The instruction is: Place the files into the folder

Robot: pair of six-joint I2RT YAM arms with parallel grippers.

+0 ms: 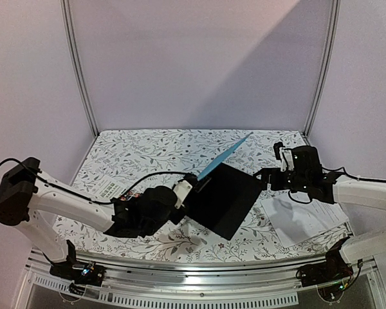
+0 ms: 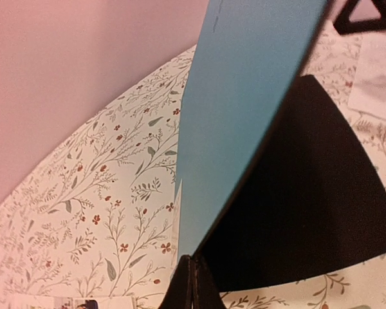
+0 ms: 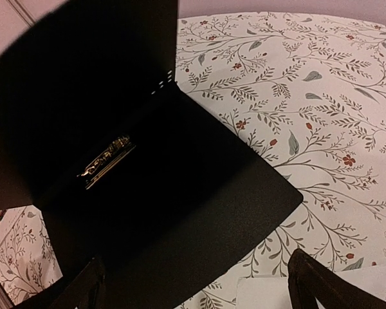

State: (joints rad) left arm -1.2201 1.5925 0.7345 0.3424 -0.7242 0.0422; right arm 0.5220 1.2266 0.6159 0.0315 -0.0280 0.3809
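The folder lies open in the middle of the table, its black inside (image 1: 226, 196) flat and its teal-blue cover (image 1: 224, 158) raised at a slant. My left gripper (image 1: 192, 187) is shut on the near edge of that cover (image 2: 244, 96), fingers pressed together at the bottom of the left wrist view (image 2: 193, 283). My right gripper (image 1: 265, 178) is open and empty over the folder's right edge; its wrist view shows the black inside (image 3: 199, 212) with the metal clip (image 3: 106, 161). White sheets (image 1: 302, 219) lie to the right of the folder. A leaflet (image 1: 109, 188) lies at the left.
The table has a floral-printed cloth (image 1: 154, 151). A white sheet corner (image 3: 264, 293) lies just below the folder in the right wrist view. Metal frame posts (image 1: 80, 71) and pale walls stand at the back and sides.
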